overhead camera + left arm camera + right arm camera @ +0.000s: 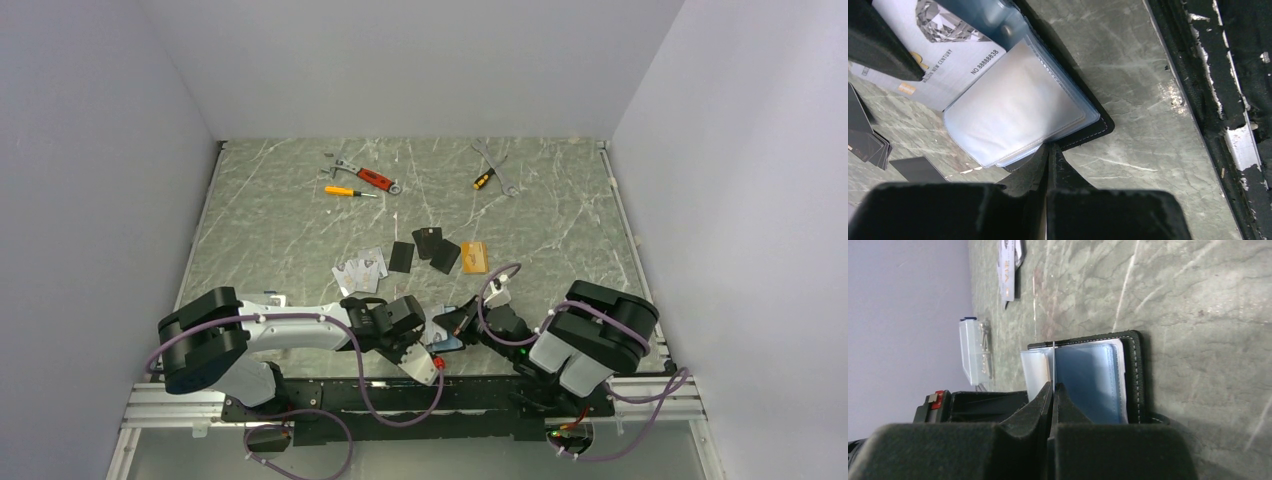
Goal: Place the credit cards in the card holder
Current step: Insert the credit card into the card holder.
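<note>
Card holder (1018,100) open, clear sleeves fanned; left pincer (1048,152) pinches it, right pincer (1053,388) pinches a silver card.

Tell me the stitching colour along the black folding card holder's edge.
White stitching on the black card holder; clearest in the right wrist view.

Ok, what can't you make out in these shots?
Left wrist: silver card runs off the top edge and over the blue sleeve of the holder; depth unclear.
Left wrist: left fingers cover the holder's edge; grip unclear.
Top: left arm and right arm hide most of the holder; print on loose silver cards too small.
</note>
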Controlling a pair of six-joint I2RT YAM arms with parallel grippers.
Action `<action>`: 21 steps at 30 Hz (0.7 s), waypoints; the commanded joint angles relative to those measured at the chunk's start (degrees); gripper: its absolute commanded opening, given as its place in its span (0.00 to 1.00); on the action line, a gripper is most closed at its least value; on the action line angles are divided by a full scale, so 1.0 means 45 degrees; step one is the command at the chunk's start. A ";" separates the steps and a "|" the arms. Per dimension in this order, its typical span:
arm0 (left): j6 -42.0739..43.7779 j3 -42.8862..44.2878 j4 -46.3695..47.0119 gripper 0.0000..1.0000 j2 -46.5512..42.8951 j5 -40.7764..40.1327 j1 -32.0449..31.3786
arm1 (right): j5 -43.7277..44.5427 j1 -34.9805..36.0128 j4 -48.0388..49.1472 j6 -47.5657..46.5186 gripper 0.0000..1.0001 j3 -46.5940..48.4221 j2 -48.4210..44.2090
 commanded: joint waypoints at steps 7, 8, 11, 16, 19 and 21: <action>-0.0459 0.0016 -0.0569 0.03 0.0423 0.0468 -0.0415 | -0.0073 0.0123 0.1730 0.0779 0.00 -0.0071 0.1613; -0.0445 -0.0008 -0.0522 0.02 0.0434 0.0457 -0.0425 | -0.0130 0.0109 0.1885 0.0784 0.00 -0.0050 0.1739; -0.0484 -0.0021 -0.0523 0.01 0.0632 0.0286 -0.0424 | -0.0109 0.0120 0.2623 0.0891 0.00 -0.0213 0.2140; -0.0642 -0.0034 -0.0355 0.00 0.0482 0.0229 -0.0424 | -0.0188 0.0141 0.3355 0.0744 0.00 -0.0440 0.2161; -0.0739 0.0034 -0.0323 0.00 0.0343 0.0300 -0.0424 | -0.0304 0.0173 0.2376 0.0588 0.00 -0.0315 0.1542; -0.0775 0.0051 -0.0266 0.00 0.0408 0.0117 -0.0424 | -0.0291 0.0169 0.1629 0.0521 0.00 -0.0334 0.0961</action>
